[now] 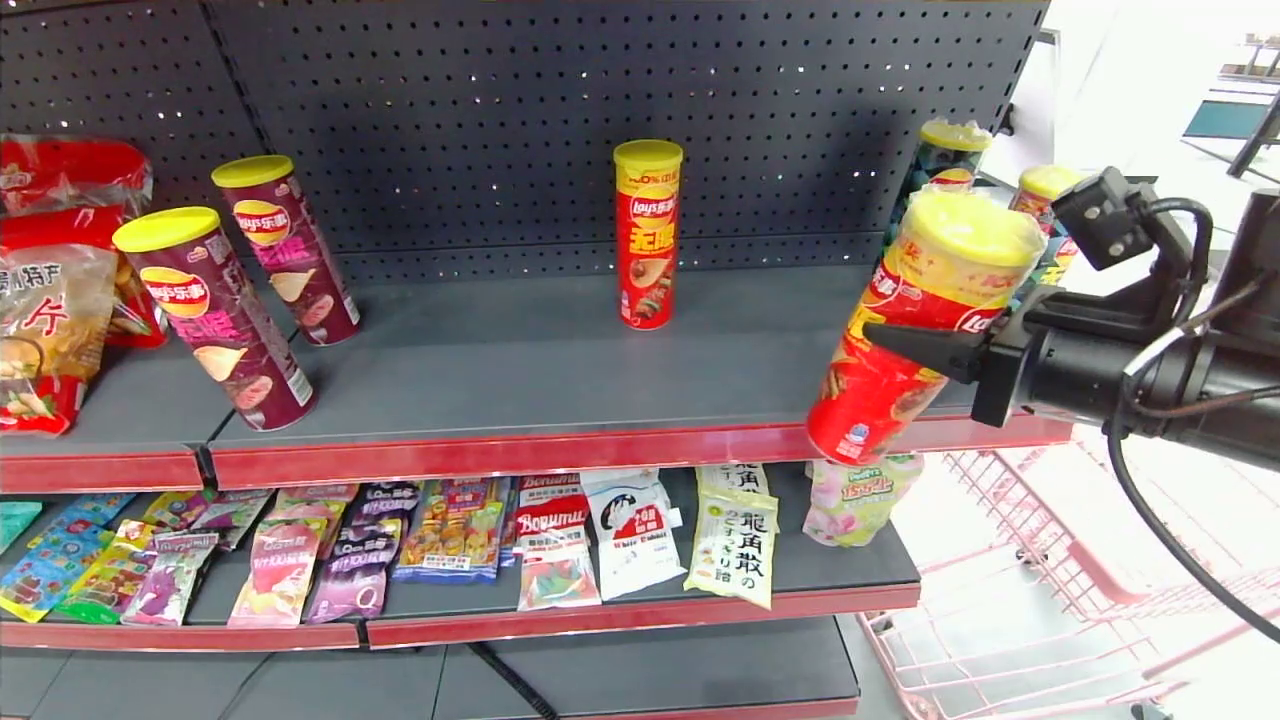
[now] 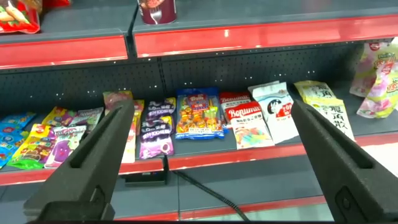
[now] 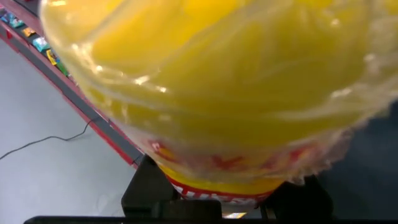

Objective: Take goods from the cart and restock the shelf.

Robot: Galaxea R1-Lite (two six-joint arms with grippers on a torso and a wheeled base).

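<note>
Placing: the right gripper clamps its jaws on a tilted chip can at the shelf's right front edge (next: stand it upright); the left gripper's jaws gape.

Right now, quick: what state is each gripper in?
Left gripper: open, holding nothing.
Right gripper: closed on the red chip can.

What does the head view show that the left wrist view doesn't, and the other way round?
Only the head view: the right gripper shut on a red chip can, another red can standing mid-shelf, and the pink cart. Only the left wrist view: the left gripper, open. Both: the snack packets on the lower shelf and the black cable below.
</note>
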